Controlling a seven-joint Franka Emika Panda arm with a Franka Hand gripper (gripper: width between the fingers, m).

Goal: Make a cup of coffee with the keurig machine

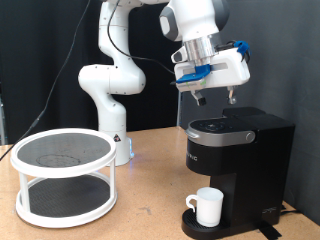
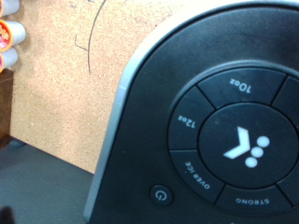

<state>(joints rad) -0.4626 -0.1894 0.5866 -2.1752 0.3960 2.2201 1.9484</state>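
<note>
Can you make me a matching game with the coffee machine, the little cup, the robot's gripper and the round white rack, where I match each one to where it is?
Things:
1. keurig machine
2. cup
3. gripper
4. round white rack

Places:
A. on the machine's round drip base
B. at the exterior view's left, on the table
C. in the air just above the machine's lid
D. at the exterior view's right, on the table

Pairs: 1-D, 2-A, 3-C, 4-B
</note>
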